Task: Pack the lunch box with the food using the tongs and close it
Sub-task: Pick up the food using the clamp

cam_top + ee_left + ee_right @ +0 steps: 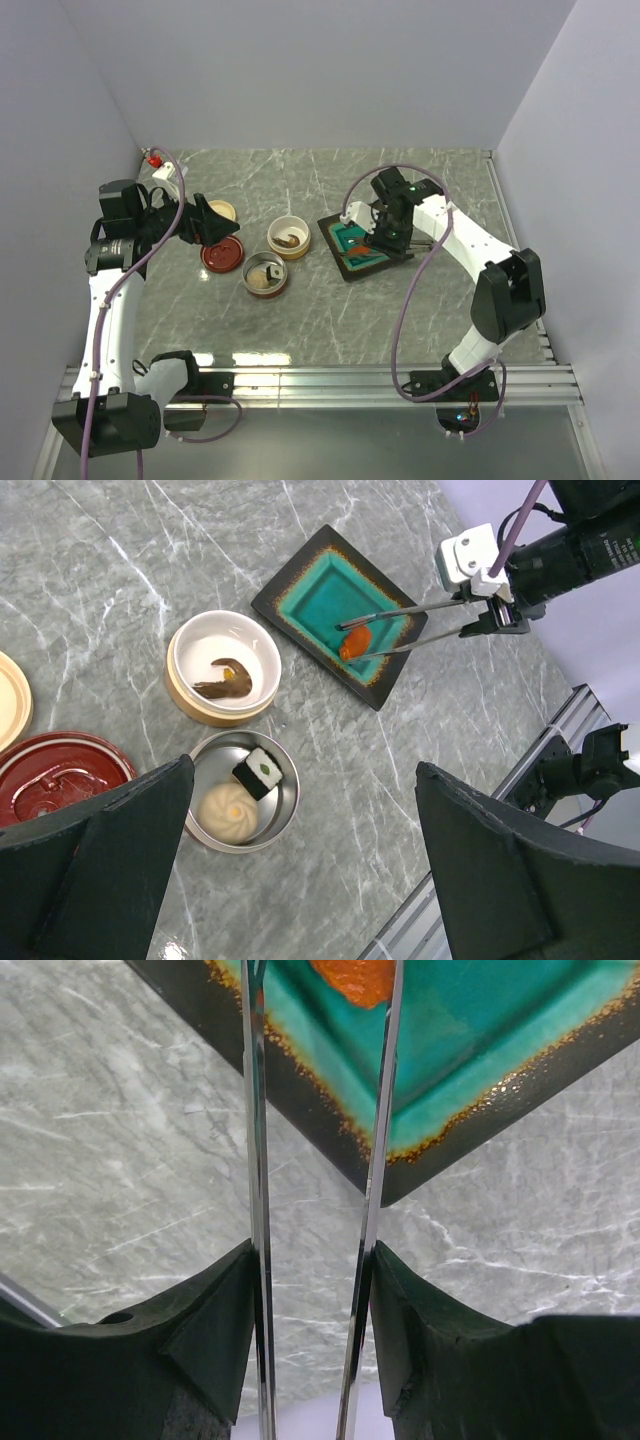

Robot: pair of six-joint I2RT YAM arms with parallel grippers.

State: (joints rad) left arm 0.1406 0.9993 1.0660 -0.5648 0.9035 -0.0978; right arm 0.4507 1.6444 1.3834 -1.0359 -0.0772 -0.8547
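Note:
My right gripper [312, 1300] is shut on the tongs [258, 1210], its pads pressing both thin arms from outside. In the left wrist view the tongs [420, 625] reach over the teal tray [310, 590], tips on either side of the orange-red piece [354, 643]. The lunch box stands as separate round parts. A cream bowl [190, 650] holds a dark brown lump [225, 683]. A steel bowl [285, 805] holds a pale round bun [228, 807] and a black-and-white sushi piece. My left gripper [305, 880] hangs open above the lids, holding nothing.
A red lid [55, 775] and a cream lid [10, 700] lie left of the bowls. In the top view the tray [345, 262] sits right of the cream bowl [290, 250] and steel bowl [266, 288]. Walls close the table on three sides; a metal rail [330, 380] runs along the near edge.

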